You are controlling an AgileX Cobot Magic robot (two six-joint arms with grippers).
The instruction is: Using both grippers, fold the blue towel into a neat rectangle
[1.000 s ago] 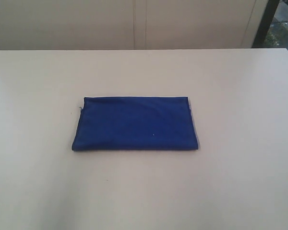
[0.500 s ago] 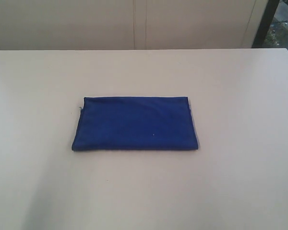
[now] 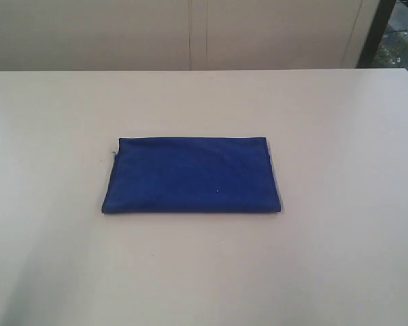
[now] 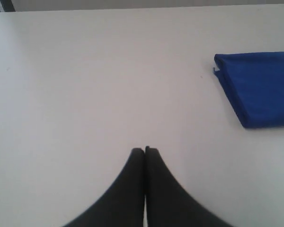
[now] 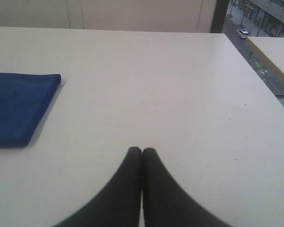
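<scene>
The blue towel (image 3: 192,175) lies folded into a flat rectangle near the middle of the pale surface (image 3: 340,136). Its long edges run across the exterior view, and stacked layers show at its short ends. The left hand (image 4: 145,150) hangs above bare surface with its two black fingers pressed together, gripping nothing, well apart from one end of the towel. The right hand (image 5: 141,150) is likewise closed and empty, well clear of the other end.

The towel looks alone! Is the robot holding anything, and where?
Nothing is held. The left end effector and right end effector are shut, away from the blue towel.
</scene>
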